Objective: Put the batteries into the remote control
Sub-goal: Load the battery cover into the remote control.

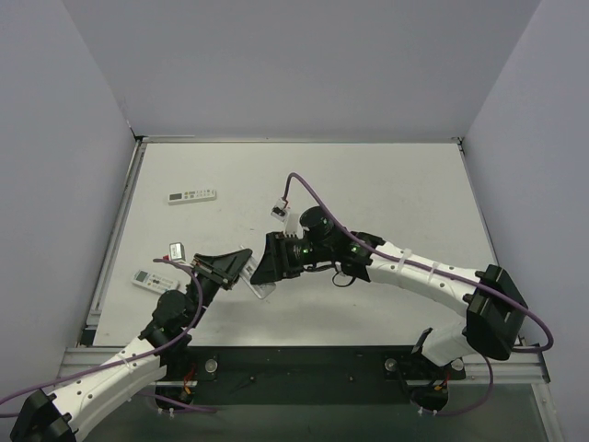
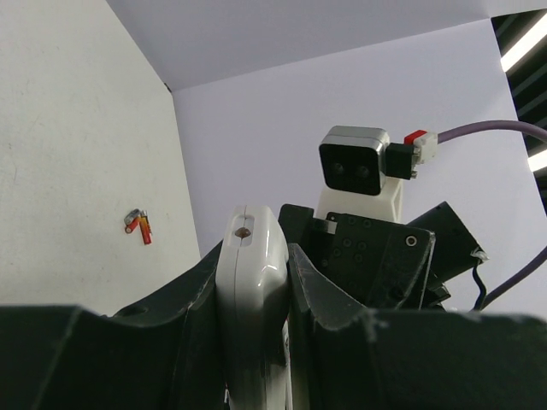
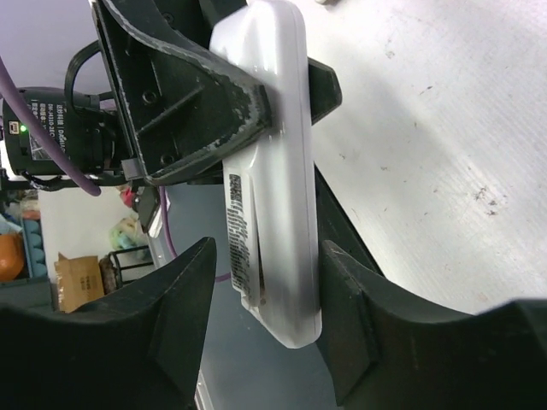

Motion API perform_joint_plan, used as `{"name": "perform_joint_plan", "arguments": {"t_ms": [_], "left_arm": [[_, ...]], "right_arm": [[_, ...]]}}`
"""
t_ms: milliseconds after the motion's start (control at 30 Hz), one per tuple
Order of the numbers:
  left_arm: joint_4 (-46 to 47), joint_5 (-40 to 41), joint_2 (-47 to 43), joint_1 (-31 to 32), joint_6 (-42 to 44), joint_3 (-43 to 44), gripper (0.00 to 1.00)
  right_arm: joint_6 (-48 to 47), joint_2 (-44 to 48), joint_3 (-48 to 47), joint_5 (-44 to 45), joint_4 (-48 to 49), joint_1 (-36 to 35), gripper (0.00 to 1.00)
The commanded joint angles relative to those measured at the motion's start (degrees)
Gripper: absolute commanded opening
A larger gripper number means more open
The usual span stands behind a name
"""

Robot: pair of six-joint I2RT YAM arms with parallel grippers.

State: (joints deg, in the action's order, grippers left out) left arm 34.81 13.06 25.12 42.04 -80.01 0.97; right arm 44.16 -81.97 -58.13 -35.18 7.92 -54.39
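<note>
Clamping remote control (image 2: 248,299) in left jaws | right jaws part-open astride it | scuffed white table (image 3: 427,128), pale walls (image 1: 304,64)

Scene lit brightly, evenly from above; soft shadows cast on white table (image 1: 386,184). Ceiling light strips (image 2: 523,41) overexposed in left wrist view. Glare seen on remote control (image 2: 253,282); wrist-view foregrounds blurred.
</note>
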Motion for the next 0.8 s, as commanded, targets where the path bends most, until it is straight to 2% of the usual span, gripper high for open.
{"name": "perform_joint_plan", "arguments": {"t_ms": [0,133,267,400,500,633,767], "left_arm": [[5.27,0.30,-0.51,0.23,-1.03,-2.82,0.00],[5.62,0.47,-0.60,0.23,-1.29,-2.82,0.00],[6.06,0.39,-0.78,0.23,-1.38,-2.73,0.00],[6.41,0.39,-1.04,0.15,-1.56,-2.73,0.00],[6.94,0.30,-1.13,0.23,-1.56,-2.82,0.00],[9.47,-0.05,-1.39,0.23,-1.29,-3.08,0.00],[14.06,0.04,-1.13,0.23,-1.29,-4.57,0.00]], "right_arm": [[1.37,-0.82,0.82,-4.11,5.17,0.07,0.43],[1.10,-1.52,1.17,-4.99,5.44,-0.01,0.35],[0.93,-1.96,1.61,-5.34,5.70,0.07,0.16],[1.01,-2.22,2.05,-5.51,6.49,0.07,0.04],[0.23,-2.31,2.32,-5.25,6.40,0.08,0.00],[0.48,-2.40,3.72,-6.03,7.71,0.95,0.00],[6.71,-2.66,8.63,-9.99,17.37,3.23,0.00]]}}
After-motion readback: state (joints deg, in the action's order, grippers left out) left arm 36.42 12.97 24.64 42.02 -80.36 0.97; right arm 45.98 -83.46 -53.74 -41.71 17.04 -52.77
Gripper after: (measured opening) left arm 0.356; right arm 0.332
